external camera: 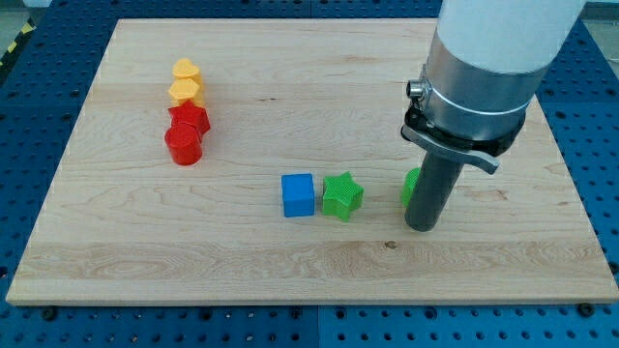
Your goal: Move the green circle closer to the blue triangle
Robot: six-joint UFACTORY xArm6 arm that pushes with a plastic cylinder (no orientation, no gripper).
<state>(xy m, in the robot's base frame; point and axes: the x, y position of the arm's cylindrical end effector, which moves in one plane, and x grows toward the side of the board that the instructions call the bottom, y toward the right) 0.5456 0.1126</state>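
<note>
My arm comes down from the view's top right, its wide white and grey body filling that corner, with a dark clamp below it and the straight dark rod standing upright on the board point(116, 261). My tip point(423, 228) rests on the wood right of centre, in the lower half of the board. It is a bare rod end with nothing to open or close, and it carries nothing. The green circle point(411, 187) is mostly hidden behind the rod: only a bright green sliver shows at the rod's left edge, so I cannot confirm its round shape from here. That sliver sits just above and slightly left of my tip, right against the rod as far as I can see, though I cannot tell for sure whether they touch. To the view's left of it, near but apart, lies a green star point(342, 195), and just beside the star a blue cube point(299, 194); the two look almost in contact. I see no blue triangle in this view. Well apart, toward the view's upper left, four blocks cluster in a short column: a yellow heart point(185, 71) on top, a yellow hexagon point(186, 93) below it, then a red block point(191, 119) and a red cylinder point(182, 145) at the bottom.
</note>
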